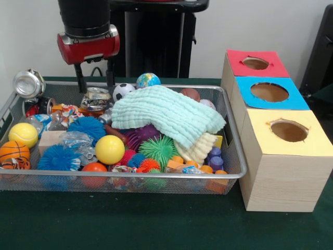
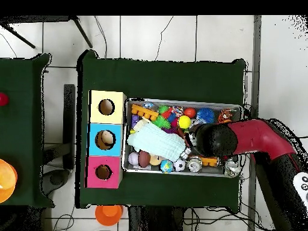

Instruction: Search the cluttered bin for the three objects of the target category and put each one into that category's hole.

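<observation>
Across the table, front view: gripper (image 1: 95, 83) hanging over the left part of the bin (image 1: 237, 174), two dark fingers (image 1: 80, 82) spread apart and held above the clutter, nearer the camera than a crushed can (image 1: 96, 100), nothing clamped yet. Wire-mesh bin sitting on the green table (image 1: 130, 224), crammed with toys: yellow ball (image 1: 110, 149), tennis ball (image 1: 23, 135), small basketball (image 1: 14, 154), blue spiky balls (image 1: 86, 126), green spiky ball (image 1: 157, 148), soccer ball (image 1: 123, 91), globe ball (image 1: 148, 80). Pale mint cloth (image 1: 166, 113) draped across the middle, hiding whatever lies beneath. Second shiny can (image 1: 28, 83) perched at the far left corner of the rim. Just beside the bin, three wooden boxes in a row, holes cut in tops of red (image 1: 256, 63), blue (image 1: 269, 92) and yellow (image 1: 289, 130).

From above: red arm (image 2: 252, 139) reaching over the bin from the side away from the boxes, wrist hiding the gripper itself. Boxes lined along the opposite side.

Step in hand, by the look of it: first pick, likely the crushed can. Next move seemingly calls for lining up over it and lowering, closing on the can, lifting clear of the clutter and carrying to the matching hole; which hole takes cans not told by these views
</observation>
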Motion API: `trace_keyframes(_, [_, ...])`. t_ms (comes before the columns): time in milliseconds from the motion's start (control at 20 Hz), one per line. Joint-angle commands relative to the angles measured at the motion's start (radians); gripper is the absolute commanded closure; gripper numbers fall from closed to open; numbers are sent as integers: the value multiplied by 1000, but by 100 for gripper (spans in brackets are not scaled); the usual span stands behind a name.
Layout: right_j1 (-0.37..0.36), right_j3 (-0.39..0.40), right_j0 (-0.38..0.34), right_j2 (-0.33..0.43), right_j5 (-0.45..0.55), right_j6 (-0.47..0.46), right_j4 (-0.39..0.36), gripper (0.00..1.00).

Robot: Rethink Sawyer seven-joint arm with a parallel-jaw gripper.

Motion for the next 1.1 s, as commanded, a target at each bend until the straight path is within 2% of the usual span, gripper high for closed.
trace_keyframes(50, [4,9,-12,28,-101,-205,-98,0])
trace_keyframes(300, [11,-25,-37,31,-132,-250,-124,0])
trace_keyframes(650, [79,-96,-36,10,-213,-237,-199,0])
trace_keyframes(1000, [81,-161,-17,-19,-210,-260,-298,0])
trace_keyframes(1100, [105,-191,-6,-21,-198,-265,-313,0])
